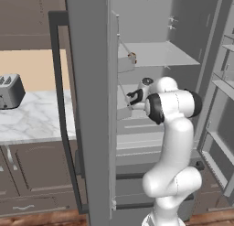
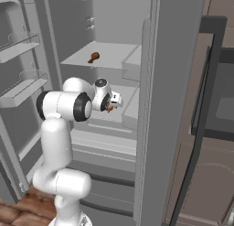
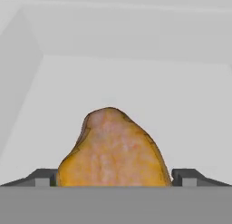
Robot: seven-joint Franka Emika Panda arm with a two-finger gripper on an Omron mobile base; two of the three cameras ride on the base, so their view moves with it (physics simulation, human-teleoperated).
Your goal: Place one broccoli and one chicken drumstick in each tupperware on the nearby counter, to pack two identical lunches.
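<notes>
My gripper (image 3: pixel 115 177) reaches into the open fridge and stands open. Its two dark fingertips (image 3: pixel 43 177) straddle a golden-orange chicken drumstick (image 3: pixel 113 150) lying on a pale fridge shelf. From the base views the gripper (image 2: pixel 114 101) (image 1: pixel 132 98) hovers at the middle shelf, with a bit of the orange drumstick (image 2: pixel 109 108) under it. A darker brown chicken drumstick (image 2: pixel 93 57) (image 1: pixel 132 56) lies on the upper shelf. The white marble counter (image 1: pixel 32 117) runs left of the fridge. The broccoli and the tupperware are out of view.
The grey fridge door (image 1: pixel 87 106) stands open between the arm and the counter. Door shelves (image 2: pixel 23 42) hang on the other open door. A silver toaster (image 1: pixel 10 90) sits on the counter. A dark oven front (image 2: pixel 219 106) lies right of the fridge.
</notes>
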